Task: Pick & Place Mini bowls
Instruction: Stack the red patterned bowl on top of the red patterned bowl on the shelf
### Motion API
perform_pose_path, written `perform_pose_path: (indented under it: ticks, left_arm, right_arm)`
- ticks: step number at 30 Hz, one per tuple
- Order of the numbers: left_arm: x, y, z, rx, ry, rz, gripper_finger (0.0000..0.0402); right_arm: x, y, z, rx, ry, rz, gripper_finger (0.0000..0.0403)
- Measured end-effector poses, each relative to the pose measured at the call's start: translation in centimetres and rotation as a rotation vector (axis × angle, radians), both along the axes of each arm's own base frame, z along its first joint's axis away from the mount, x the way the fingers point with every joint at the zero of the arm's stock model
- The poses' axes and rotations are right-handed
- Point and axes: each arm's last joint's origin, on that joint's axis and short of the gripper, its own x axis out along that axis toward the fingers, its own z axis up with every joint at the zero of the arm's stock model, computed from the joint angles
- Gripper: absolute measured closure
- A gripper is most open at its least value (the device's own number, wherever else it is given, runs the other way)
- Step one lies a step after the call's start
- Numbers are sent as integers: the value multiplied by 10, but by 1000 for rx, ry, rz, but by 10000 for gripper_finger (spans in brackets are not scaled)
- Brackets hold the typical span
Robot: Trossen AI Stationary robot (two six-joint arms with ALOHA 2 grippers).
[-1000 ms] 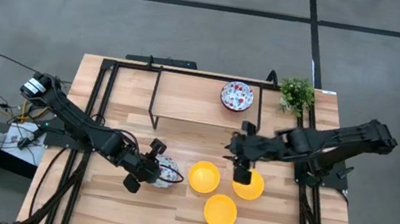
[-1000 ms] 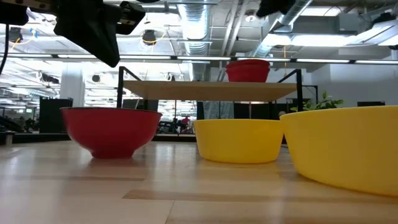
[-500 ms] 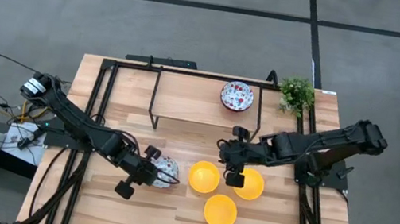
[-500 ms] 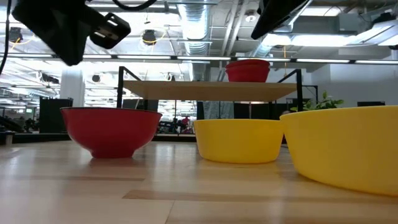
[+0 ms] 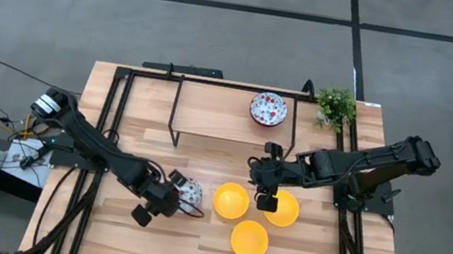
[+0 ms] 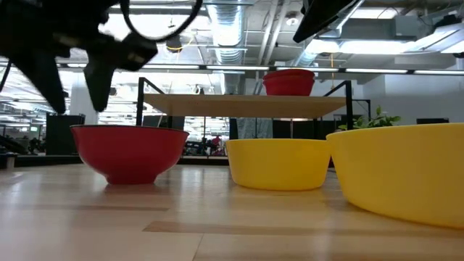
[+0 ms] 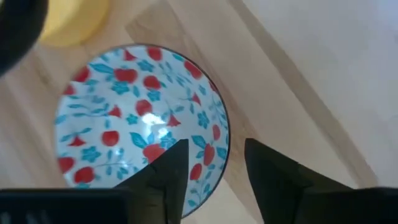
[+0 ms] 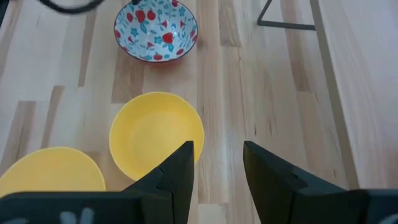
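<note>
Bowls were found in two places: one floral bowl point(image 5: 269, 108) sat on the raised shelf point(image 5: 220, 112) at the far side of the table point(image 5: 101, 226), and four more sat on the table surface in front of it. A second floral bowl point(image 5: 189, 193) stood left of centre, with three yellow bowls grouped to its right: one point(image 5: 230, 201) beside it, one point(image 5: 284, 211) further right, and one point(image 5: 249, 240) nearer the front edge. The left gripper point(image 5: 162, 199) was directly over the floral bowl on the table; in the left wrist view its two fingers point(image 7: 166, 177) stood apart, one over the bowl's patterned inside point(image 7: 140, 127) and the other outside the rim over bare wood. Contact with the rim could not be confirmed. The right gripper point(image 5: 267, 188) was positioned above the gap between the two rear yellow bowls, its fingers point(image 8: 177, 171) apart and holding nothing; the right wrist view showed a yellow bowl point(image 8: 155, 142) just ahead of them. In the low view the floral bowl's red outer wall point(image 6: 129, 152) was visible resting flat on the wood. A small green plant point(image 5: 336, 106) stood at the far right corner.
</note>
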Motion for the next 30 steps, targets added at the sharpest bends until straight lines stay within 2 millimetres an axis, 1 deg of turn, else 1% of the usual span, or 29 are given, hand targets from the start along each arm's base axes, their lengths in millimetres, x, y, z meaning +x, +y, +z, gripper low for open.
perform_pose_path:
  ticks: [5,11,13,15,17,21,22,26,30]
  left_arm:
    - [4,-4,-18,63,34,5,242]
    - [8,-4,-31,83,73,7,256]
    - [8,-5,-31,82,77,6,267]
    - [8,-5,-31,81,75,6,285]
    - [8,-5,-31,81,75,6,312]
    - [10,-5,-29,92,53,9,380]
    - [10,-5,-28,96,46,13,387]
    - [9,-5,-28,121,34,17,385]
    - [4,-1,-21,122,28,29,391]
  right_arm:
    - [0,0,0,0,1,0,274]
    - [0,0,0,0,2,1,274]
    - [0,0,0,1,3,1,274]
    - [0,0,0,0,3,1,274]
    - [0,0,0,0,6,1,274]
    - [0,0,0,1,6,2,274]
    - [0,0,0,1,6,2,274]
    - [0,0,0,1,7,2,274]
    - [-1,0,0,1,7,2,274]
